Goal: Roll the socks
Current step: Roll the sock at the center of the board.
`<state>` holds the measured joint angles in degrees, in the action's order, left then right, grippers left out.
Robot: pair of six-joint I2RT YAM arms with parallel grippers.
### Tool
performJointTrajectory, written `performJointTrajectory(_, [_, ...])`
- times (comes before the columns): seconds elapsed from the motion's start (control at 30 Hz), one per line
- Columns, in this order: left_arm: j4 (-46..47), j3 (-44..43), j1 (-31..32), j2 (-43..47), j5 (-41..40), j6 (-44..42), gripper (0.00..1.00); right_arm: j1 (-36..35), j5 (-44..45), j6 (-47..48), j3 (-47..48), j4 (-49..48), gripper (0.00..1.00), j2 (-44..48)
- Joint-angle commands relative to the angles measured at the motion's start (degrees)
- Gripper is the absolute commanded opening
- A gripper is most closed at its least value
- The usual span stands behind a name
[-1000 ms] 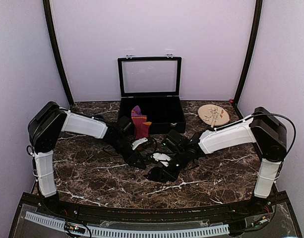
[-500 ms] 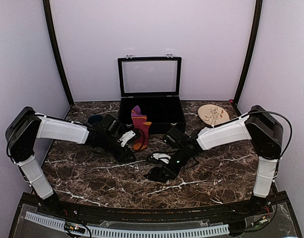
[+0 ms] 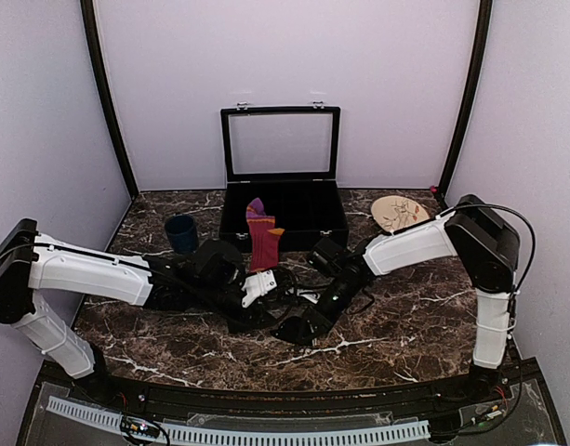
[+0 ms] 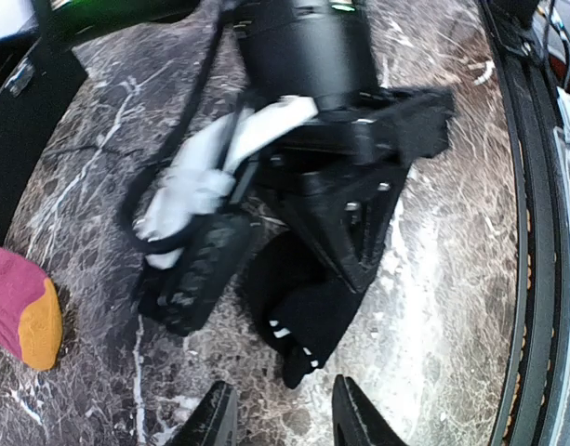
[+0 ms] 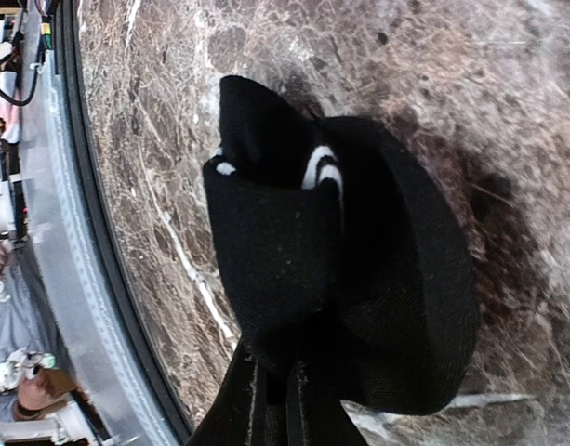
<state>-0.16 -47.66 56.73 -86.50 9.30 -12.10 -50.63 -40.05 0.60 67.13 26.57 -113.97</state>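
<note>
The black sock [image 5: 331, 269] with white stripes is folded over on itself on the marble table, and my right gripper [image 5: 286, 395] is shut on its fold. From above, this sock [image 3: 294, 328] lies at the centre front under the right gripper [image 3: 312, 314]. My left gripper [image 4: 283, 413] is open just short of the sock's striped end [image 4: 308, 321], with nothing between its fingers. In the top view the left gripper [image 3: 264, 299] sits close to the left of the right one. The maroon sock [image 3: 261, 242] with its orange toe [image 4: 40, 325] hangs over the front edge of the black box.
An open black box [image 3: 283, 206] with a raised glass lid stands at the back centre. A dark blue cup [image 3: 181, 232] stands at its left. A round wooden plate [image 3: 401, 216] lies at the back right. The table's front rail [image 4: 531, 279] runs close by the grippers.
My left arm has lifted and stretched out, bringing its gripper toward the near side, close to the black sock; the blue cup now shows. The right gripper keeps hold of the sock.
</note>
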Motion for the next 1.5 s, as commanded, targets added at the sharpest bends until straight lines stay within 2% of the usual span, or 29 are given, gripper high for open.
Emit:
performJointTrajectory(0.0, [-0.30, 0.39, 3.06, 0.89, -4.31, -4.68, 0.38, 0.09, -0.63, -0.60, 1.79, 6.33, 0.00, -3.53])
performJointTrajectory(0.6, [-1.48, -4.49, 9.98, -8.08, -9.14, -14.24, 0.41, 0.53, -1.59, -1.30, 4.85, 8.28, 0.00, -5.01])
performJointTrajectory(1.47, [0.50, -8.05, 11.71, -16.03, -15.75, -22.53, 0.43, 0.48, -2.93, -0.61, 6.43, 10.61, 0.00, -4.69])
